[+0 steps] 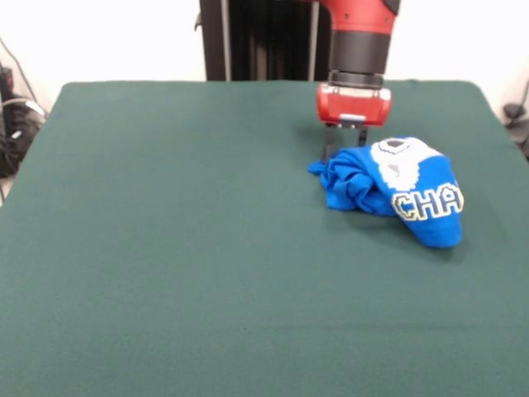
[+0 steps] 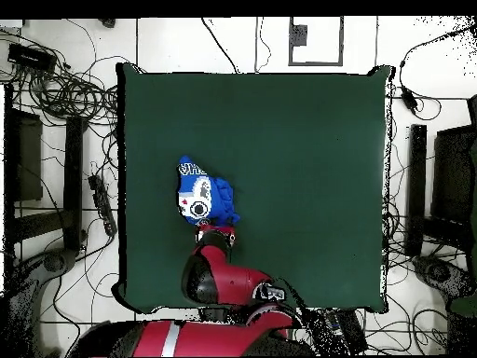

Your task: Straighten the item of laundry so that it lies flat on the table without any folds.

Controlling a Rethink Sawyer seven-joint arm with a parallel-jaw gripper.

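Note:
The blue shirt (image 1: 393, 190) lies bunched in a crumpled heap on the dark green table (image 1: 165, 248), right of centre in the front view. Its white graphic and the yellowish letters face up and toward the front. My gripper (image 1: 344, 150) hangs tilted at the heap's far left edge. Its two fingers are apart, with one fingertip (image 1: 326, 155) down at the cloth's edge and the other one behind the heap. In the overhead view the shirt (image 2: 200, 194) lies left of centre on the table (image 2: 307, 168), and the red wrist (image 2: 216, 235) covers the gripper.
The arm's red and black body (image 2: 228, 280) reaches over the table's near edge in the overhead view. Cables and equipment (image 2: 56, 93) lie on the floor around the table. The pedestal (image 1: 264, 41) stands behind the table's far edge.

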